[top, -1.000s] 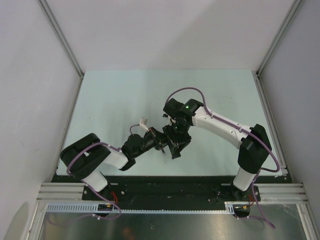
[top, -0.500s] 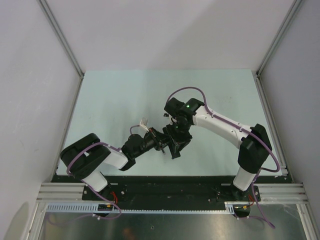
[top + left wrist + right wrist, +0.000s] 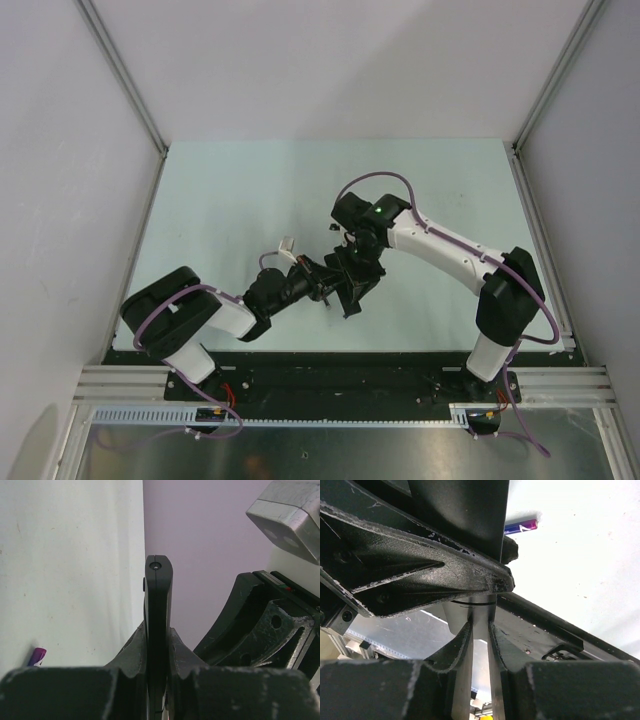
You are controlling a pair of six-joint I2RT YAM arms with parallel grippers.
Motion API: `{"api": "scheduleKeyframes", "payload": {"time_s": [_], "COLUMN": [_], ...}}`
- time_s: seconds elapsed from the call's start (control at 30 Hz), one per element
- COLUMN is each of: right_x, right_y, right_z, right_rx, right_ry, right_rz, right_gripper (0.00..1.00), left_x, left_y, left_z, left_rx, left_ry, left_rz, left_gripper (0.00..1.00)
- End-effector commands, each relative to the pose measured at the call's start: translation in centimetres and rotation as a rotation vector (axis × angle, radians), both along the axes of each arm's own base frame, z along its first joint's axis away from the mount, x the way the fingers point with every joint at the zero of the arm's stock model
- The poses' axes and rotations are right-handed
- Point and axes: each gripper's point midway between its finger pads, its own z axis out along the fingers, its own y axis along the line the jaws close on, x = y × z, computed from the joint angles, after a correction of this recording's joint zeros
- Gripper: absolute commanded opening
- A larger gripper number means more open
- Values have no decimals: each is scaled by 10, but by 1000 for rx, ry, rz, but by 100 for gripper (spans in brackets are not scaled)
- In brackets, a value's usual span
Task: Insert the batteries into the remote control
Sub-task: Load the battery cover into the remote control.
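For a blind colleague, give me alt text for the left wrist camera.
The left gripper clamps a slim black remote control, seen edge-on at centre. A purple battery end shows on the pale table at lower left; black parts of the right arm fill the right.

My hand (image 3: 480,630) comes up from the bottom edge, its two fingers (image 3: 454,652) standing a narrow slit apart. Just past their tips sits something pale with a dark ring around it; this close up, I cannot tell whether I hold it. Above, the left hand (image 3: 506,565), black and scuffed, crosses the view and clamps the remote control (image 3: 460,510), a smooth black slab. Beyond it, one blue-and-purple battery (image 3: 520,526) lies on the white bench (image 3: 580,570).
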Motion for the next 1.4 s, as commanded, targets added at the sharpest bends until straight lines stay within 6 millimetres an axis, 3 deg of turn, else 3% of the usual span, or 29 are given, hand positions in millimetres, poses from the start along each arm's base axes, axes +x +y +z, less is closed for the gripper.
{"api": "scheduleKeyframes", "payload": {"time_s": [0.0,0.4,1.03,1.2,1.37], "right_x": [21,31,47,50,54], "right_y": [-3,2,6,9,12], "right_z": [-1,2,10,14,31], "right_rx": [-8,50,123,140,175], "right_ry": [-82,-97,-100,-106,-133], "right_rz": [-8,-40,-93,-98,-106], "right_gripper": [20,30,34,34,35], "left_x": [-22,-15,1,3,4], "left_y": [14,19,19,21,21], "left_z": [146,149,107,107,105], "left_rx": [-457,-475,-434,-432,-427], "left_ry": [-309,-292,-130,-130,-131], "left_rz": [-52,-34,8,14,12], "left_gripper": [0,0,0,0,0]}}
